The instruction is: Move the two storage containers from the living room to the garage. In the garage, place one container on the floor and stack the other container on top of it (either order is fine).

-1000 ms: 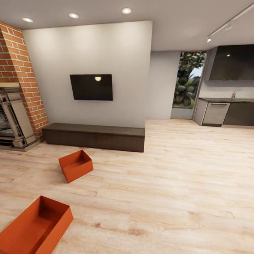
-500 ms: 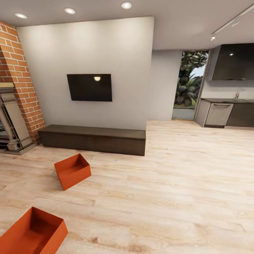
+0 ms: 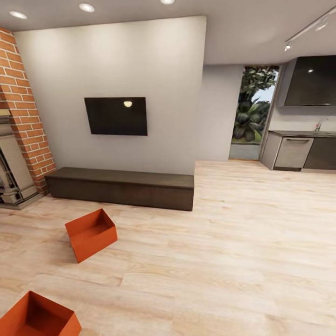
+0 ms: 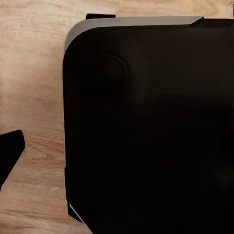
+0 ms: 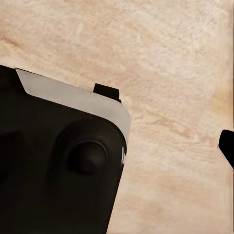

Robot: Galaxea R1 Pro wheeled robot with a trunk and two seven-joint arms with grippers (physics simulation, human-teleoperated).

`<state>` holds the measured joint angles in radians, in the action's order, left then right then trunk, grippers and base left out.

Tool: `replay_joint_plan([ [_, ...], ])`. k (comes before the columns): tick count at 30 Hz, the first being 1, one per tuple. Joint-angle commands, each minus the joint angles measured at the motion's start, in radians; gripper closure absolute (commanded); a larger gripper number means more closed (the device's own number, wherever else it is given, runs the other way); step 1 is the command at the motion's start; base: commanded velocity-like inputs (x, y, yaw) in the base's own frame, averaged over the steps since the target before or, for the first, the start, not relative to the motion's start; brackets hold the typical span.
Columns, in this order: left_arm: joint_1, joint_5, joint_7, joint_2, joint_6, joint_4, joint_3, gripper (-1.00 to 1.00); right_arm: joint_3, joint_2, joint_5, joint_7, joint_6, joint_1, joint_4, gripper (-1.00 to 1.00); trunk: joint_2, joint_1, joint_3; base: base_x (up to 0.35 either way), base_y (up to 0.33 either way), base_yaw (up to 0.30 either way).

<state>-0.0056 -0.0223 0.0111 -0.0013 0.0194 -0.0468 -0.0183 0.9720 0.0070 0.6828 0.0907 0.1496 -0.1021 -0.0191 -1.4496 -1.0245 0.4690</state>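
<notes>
I'm in the living room, on the approach step: nothing is picked up yet. One storage container sits open side up on the light wood floor, in front of the dark low bench under the wall TV. The second container lies nearer me at the head view's lower left, cut by the frame edge. Both wrist views look down past the robot's dark base at planks; I cannot tell whether either arm's jaws are spread or pressed together. Next I judge I should turn left toward the nearer bin and lower an arm
</notes>
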Motion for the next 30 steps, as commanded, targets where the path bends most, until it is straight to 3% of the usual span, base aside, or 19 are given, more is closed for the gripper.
replay_joint_plan([
  [1, -0.001, -0.003, 0.001, 0.000, 0.002, 0.000, -0.002, -1.00, 0.008, 0.001, 0.007, 0.001, 0.004, -0.001, -0.002, -1.00, 0.000, -0.001, 0.001, 0.306, 0.000, 0.000],
  [10, -0.001, -0.004, 0.001, 0.002, 0.002, 0.000, -0.002, -1.00, 0.007, 0.000, 0.007, 0.001, 0.008, -0.001, -0.001, -1.00, 0.000, -0.001, 0.001, 0.219, 0.000, 0.027],
  [30, -0.001, -0.004, 0.001, 0.000, 0.002, 0.000, -0.002, -1.00, 0.008, -0.002, 0.007, 0.001, 0.010, -0.001, -0.001, -1.00, 0.000, -0.001, 0.001, 0.002, 0.000, 0.268],
])
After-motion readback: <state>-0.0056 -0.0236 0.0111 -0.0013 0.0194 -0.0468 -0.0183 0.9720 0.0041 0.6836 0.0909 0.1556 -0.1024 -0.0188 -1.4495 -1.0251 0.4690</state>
